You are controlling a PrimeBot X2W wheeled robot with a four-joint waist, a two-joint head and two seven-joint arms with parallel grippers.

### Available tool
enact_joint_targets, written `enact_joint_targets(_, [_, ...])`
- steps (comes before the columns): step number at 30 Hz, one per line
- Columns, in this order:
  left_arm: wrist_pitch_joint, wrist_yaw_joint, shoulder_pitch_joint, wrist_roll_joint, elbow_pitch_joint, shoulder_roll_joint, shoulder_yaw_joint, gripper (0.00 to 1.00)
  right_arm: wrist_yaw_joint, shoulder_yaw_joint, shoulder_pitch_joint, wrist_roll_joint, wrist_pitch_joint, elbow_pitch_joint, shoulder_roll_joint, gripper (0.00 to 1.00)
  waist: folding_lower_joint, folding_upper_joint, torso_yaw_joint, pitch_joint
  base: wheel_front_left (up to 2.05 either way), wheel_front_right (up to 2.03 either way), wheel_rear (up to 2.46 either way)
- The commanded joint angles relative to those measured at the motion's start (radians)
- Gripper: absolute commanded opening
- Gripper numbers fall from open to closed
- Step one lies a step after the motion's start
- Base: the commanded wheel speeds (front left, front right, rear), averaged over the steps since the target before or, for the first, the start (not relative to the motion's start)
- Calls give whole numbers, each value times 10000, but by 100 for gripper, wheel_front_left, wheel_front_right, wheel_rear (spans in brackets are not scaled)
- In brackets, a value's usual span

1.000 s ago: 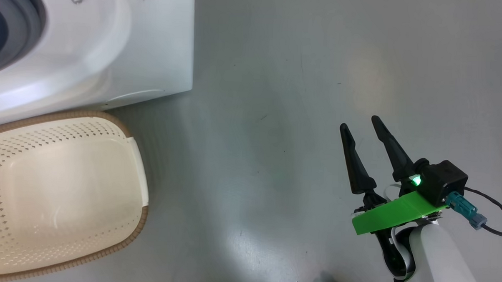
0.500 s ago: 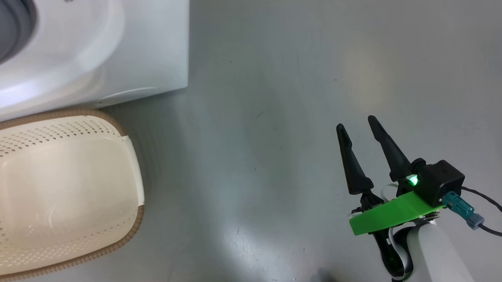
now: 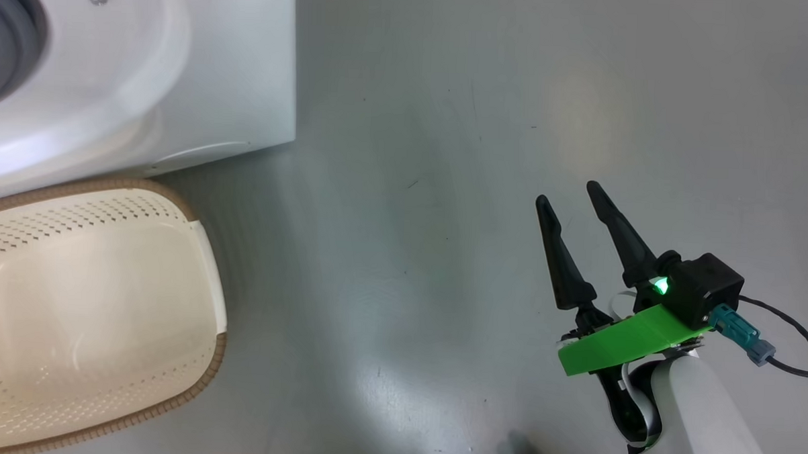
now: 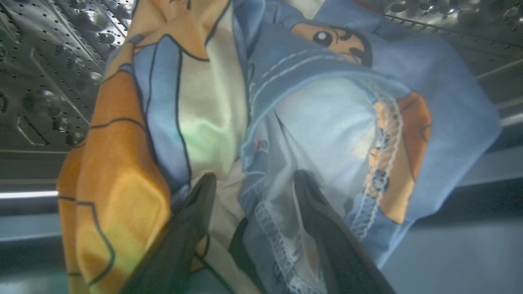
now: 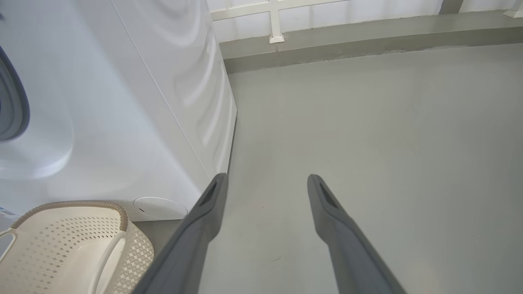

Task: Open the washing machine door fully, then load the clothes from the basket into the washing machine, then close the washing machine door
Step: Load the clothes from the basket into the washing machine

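Note:
In the left wrist view my left gripper (image 4: 255, 176) is inside the perforated steel drum (image 4: 49, 61), open, its two fingers spread. The clothes (image 4: 310, 102), light blue with orange and cream patches, lie bunched against and between those fingers. The head view has the white washing machine (image 3: 181, 78) at the upper left and the cream basket (image 3: 218, 361) below it on the floor, with nothing inside. My right gripper (image 3: 568, 194) hangs open over bare floor at the right, well away from both. The washing machine door is out of view.
The machine's grey rubber ring (image 3: 7, 45) shows at the head view's left edge. Grey floor (image 3: 410, 254) stretches between the basket and my right arm. In the right wrist view the machine's side (image 5: 122, 102), the basket (image 5: 73, 245) and a low wall ledge (image 5: 367, 32) show beyond my right gripper (image 5: 267, 178).
The whole head picture has slid a little to the left, so the camera has moved. My right gripper keeps its open stance. The basket and machine stay put.

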Motion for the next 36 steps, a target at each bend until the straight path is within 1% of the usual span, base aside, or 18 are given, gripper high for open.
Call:
enact_joint_targets(1, [-16,-10,-96,81,-22,429,41,100,27,229,114,34,-118,-209,17,100,0,-1,-12,-12,0,0,0])
enact_joint_targets(3, [-40,-53,-141,76,106,402,-35,100,27,242,112,44,-118,-207,17,100,0,-1,-28,-25,0,0,0])
enact_joint_targets(4, [-52,-69,-174,68,164,400,-63,83,27,248,107,53,-118,-210,17,100,0,-1,-40,-24,0,0,0])
enact_joint_targets(5, [-65,-84,-213,57,215,394,-87,47,27,249,99,62,-118,-215,17,100,0,-1,-48,-18,0,0,0])
enact_joint_targets(6, [-89,-99,-256,43,254,386,-110,0,27,246,90,70,-118,-219,17,100,0,-1,-53,-11,0,0,0])
enact_joint_targets(10, [-190,-161,-423,-13,379,378,-207,0,27,233,65,100,-118,-230,17,100,0,-1,-65,24,0,0,0])
enact_joint_targets(15, [-763,-193,-719,-57,372,495,-268,0,27,199,42,134,-118,-224,17,100,0,-1,-55,56,0,0,0])
enact_joint_targets(19, [-1559,-82,-969,-26,218,541,-270,0,27,198,35,129,-118,-220,17,100,0,-1,-14,67,0,0,0])
enact_joint_targets(20, [-1559,-82,-969,-26,218,541,-270,0,27,198,35,129,-118,-220,17,100,0,-1,-14,67,0,0,0])
enact_joint_targets(22, [-1926,-14,-1096,-14,165,565,-267,0,27,212,28,126,-118,-225,17,100,0,-1,-1,85,0,0,0])
enact_joint_targets(30, [-3493,403,-1889,16,-86,739,-151,0,27,270,-30,127,-118,-297,17,100,0,-1,-39,396,0,0,0])
enact_joint_targets(33, [-4091,440,-2259,80,-215,817,-176,0,27,325,-70,161,-118,-326,17,100,0,-1,-111,585,0,0,0])
enact_joint_targets(36, [-4615,382,-2688,80,-321,896,-168,0,27,371,-100,205,-118,-360,17,100,0,-1,-199,798,0,0,0])
